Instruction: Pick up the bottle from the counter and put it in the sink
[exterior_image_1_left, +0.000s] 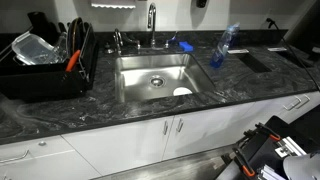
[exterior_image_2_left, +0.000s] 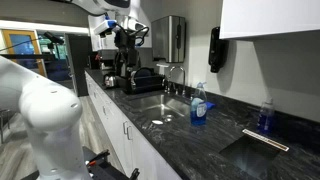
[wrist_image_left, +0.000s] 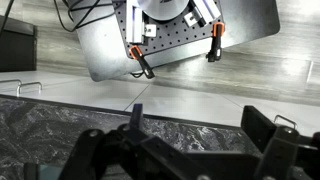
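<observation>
The translucent blue bottle (exterior_image_1_left: 222, 45) stands upright on the dark marbled counter (exterior_image_1_left: 120, 112), just right of the steel sink (exterior_image_1_left: 140, 85); it also shows in an exterior view (exterior_image_2_left: 199, 105) beside the sink (exterior_image_2_left: 160, 104). My gripper (exterior_image_2_left: 125, 37) hangs high above the front edge of the counter (exterior_image_2_left: 190, 140), well away from the bottle. In the wrist view the gripper (wrist_image_left: 200, 125) is open and empty, over the counter's front edge (wrist_image_left: 60, 125). The bottle is out of the wrist view.
A black dish rack (exterior_image_1_left: 45, 65) stands left of the sink. A faucet (exterior_image_1_left: 152, 22) and a small flat blue object (exterior_image_1_left: 185, 46) are behind it. A white round item (exterior_image_1_left: 182, 92) lies in the basin. A second blue bottle (exterior_image_2_left: 265, 115) stands further along.
</observation>
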